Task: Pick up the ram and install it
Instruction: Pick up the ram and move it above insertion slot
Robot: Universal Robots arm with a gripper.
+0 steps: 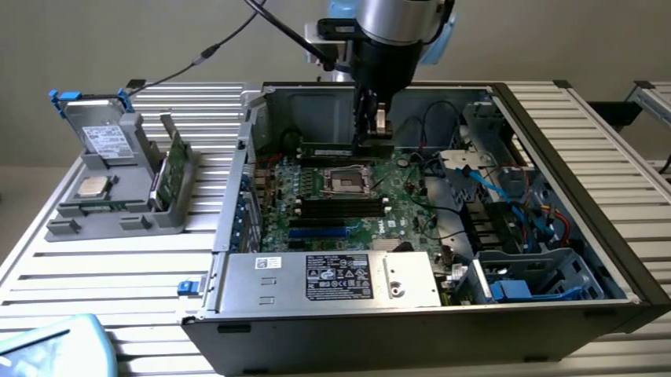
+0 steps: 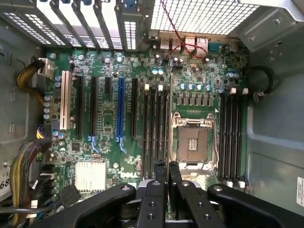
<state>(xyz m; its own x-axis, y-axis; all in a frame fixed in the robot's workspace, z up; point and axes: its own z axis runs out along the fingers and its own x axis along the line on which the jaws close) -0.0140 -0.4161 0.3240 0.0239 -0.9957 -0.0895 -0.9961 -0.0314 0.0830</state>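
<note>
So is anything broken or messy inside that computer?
Nothing looks broken or spilled. One odd spot: the processor socket sits empty, while a silver processor chip lies outside on the grey holder. The ram is not in a slot either; the tool holds it over the motherboard.

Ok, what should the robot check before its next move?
1. The hand shut on the long, thin dark-green ram stick: ok.
2. The ram stick inside the open grey metal computer case, above the green motherboard: ok.
3. The long black memory slots empty: ok.
4. The ram stick lined up with a slot: cannot tell.
5. The ram stick pushed into a slot: not ok.
</note>
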